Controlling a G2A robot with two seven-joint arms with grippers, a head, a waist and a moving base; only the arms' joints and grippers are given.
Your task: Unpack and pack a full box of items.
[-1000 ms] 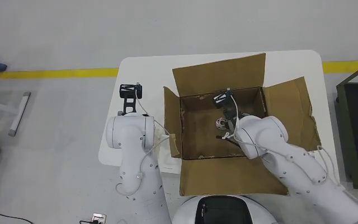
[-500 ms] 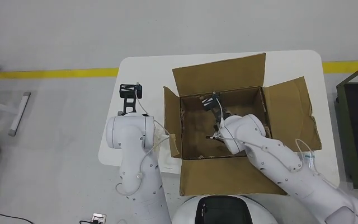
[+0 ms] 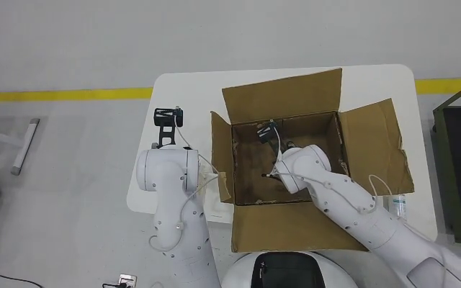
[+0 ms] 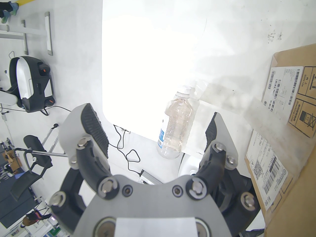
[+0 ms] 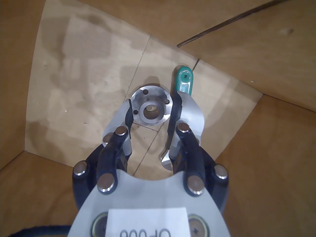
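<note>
Cardboard box [image 3: 288,93] looks almost unpacked, with two items visible inside.
Top view: the box stands open on the white table [image 3: 187,86], the right arm [image 3: 324,183] reaches down into it, and the left gripper [image 3: 168,119] sits over the table left of the box. Left wrist view: this gripper is spread wide and holds nothing. A clear water bottle [image 4: 175,129] lies on the table, probably already unpacked. Right wrist view: the right gripper [image 5: 152,99] is spread, straddling a round steel flange [image 5: 150,108] on the box floor. A green-handled wrench [image 5: 184,81] lies just beside it, partly under one finger, crowding the grasp. Repacking appears not yet begun.
</note>
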